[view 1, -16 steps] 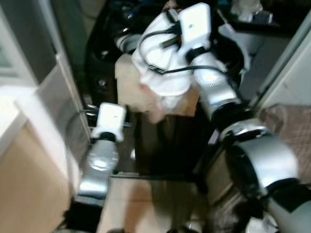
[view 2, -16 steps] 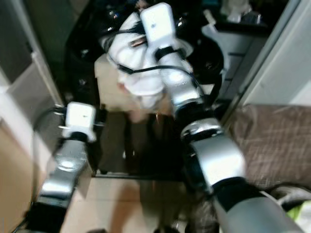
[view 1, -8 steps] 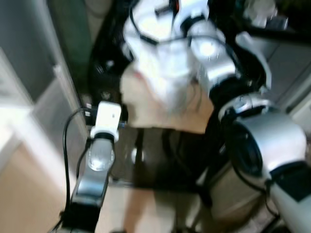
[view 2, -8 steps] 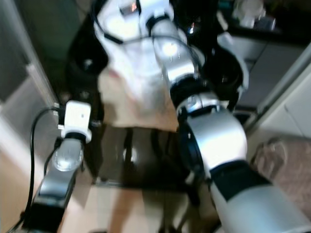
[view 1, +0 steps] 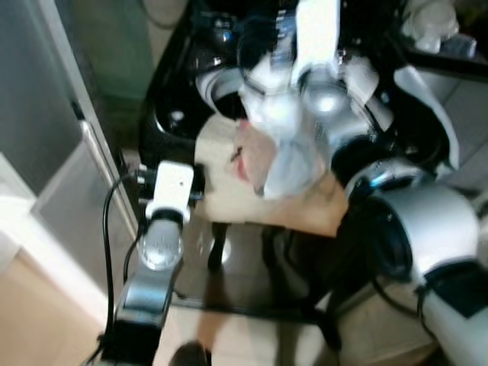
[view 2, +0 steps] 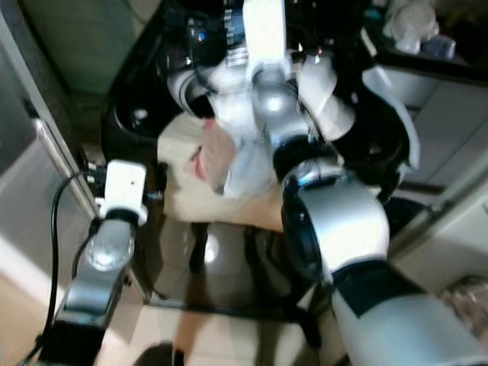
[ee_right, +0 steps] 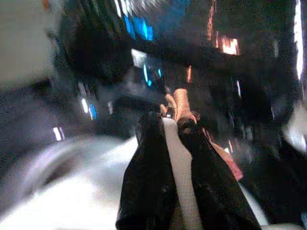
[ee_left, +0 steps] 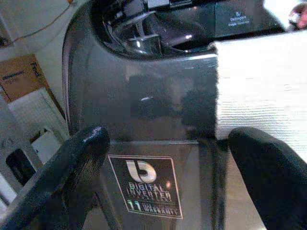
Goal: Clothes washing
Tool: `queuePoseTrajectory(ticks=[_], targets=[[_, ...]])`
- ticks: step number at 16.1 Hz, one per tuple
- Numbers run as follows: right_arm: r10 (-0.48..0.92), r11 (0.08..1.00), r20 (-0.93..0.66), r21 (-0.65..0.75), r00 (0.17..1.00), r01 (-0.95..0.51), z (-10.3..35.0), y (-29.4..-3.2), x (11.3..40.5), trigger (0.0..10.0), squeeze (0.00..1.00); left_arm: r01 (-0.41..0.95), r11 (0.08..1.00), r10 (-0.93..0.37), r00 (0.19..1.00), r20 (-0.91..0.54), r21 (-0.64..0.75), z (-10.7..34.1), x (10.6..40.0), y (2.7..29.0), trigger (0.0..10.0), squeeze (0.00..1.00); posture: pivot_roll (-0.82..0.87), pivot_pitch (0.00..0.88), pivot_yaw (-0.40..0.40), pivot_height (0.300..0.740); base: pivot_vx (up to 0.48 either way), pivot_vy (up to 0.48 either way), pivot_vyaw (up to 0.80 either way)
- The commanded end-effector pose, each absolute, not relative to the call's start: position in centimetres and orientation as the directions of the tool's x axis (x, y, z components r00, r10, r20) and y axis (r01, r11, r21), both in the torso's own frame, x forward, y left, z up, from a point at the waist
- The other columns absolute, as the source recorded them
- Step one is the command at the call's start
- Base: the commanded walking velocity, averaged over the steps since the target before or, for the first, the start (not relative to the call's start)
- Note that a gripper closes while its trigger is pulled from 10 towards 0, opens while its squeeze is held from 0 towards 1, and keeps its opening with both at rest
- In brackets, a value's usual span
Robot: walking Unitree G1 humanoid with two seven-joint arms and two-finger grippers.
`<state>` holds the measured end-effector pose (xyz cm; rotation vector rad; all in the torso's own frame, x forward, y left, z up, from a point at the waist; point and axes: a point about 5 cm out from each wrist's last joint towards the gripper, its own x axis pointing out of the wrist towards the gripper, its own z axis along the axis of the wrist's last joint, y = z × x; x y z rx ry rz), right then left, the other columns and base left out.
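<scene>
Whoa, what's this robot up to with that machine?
It's loading laundry. The right pincer is shut on a bundle of pale clothes, holding it over the open top of a dark washer. A beige cloth hangs over the washer's front edge. The left pincer hovers open in front of the washer, beside that cloth, holding nothing. The picture is blurred, so finer detail is hard to tell.
</scene>
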<state>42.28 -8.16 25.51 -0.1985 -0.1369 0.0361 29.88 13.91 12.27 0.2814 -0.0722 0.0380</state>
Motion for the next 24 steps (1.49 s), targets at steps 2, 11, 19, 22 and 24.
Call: queuePoseTrajectory(ticks=[2, 11, 19, 22, 24], targets=[[0.024, 0.976, 0.018, -0.217, 1.0, -0.02, 22.8, -8.8, 42.1, 10.0, 0.69, -0.045, 0.959, 0.025, 0.997, 0.073, 0.28, 12.2, 29.6, 13.6, 10.0, 0.0, 0.22, 0.012, -0.08, 0.74, 0.0, 0.0, 0.0], [0.02, 0.998, 0.148, -0.068, 0.989, -0.01, 27.1, -8.5, 42.5, 10.0, 1.0, -0.037, 0.957, 0.02, 0.998, 0.061, 0.287, 12.1, 29.5, 13.6, 10.0, 0.0, 0.21, 0.015, -0.077, 0.74, 0.0, 0.0, 0.0], [-0.135, 0.967, 0.283, -0.169, 0.95, 0.188, 28.7, -10.2, 42.4, 10.0, 1.0, -0.022, 0.958, 0.008, 0.999, 0.051, 0.287, 11.9, 29.6, 13.2, 10.0, 0.0, 0.2, 0.009, -0.08, 0.74, 0.0, 0.0, 0.0], [-0.081, 0.997, 0.296, 0.035, 0.952, 0.074, 29.9, -10.1, 42.4, 10.0, 0.0, -0.035, 0.958, 0.02, 0.998, 0.054, 0.284, 11.9, 29.3, 13.5, 10.0, 0.0, 0.21, 0.01, -0.093, 0.74, 0.0, 0.0, 0.0], [-0.03, 0.996, 0.337, 0.094, 0.941, -0.002, 30.1, -10.1, 42.3, 10.0, 0.0, -0.036, 0.96, 0.022, 0.998, 0.052, 0.279, 11.8, 29.1, 13.5, 10.0, 0.0, 0.21, 0.017, -0.097, 0.74, 0.0, 0.0, 0.0]])
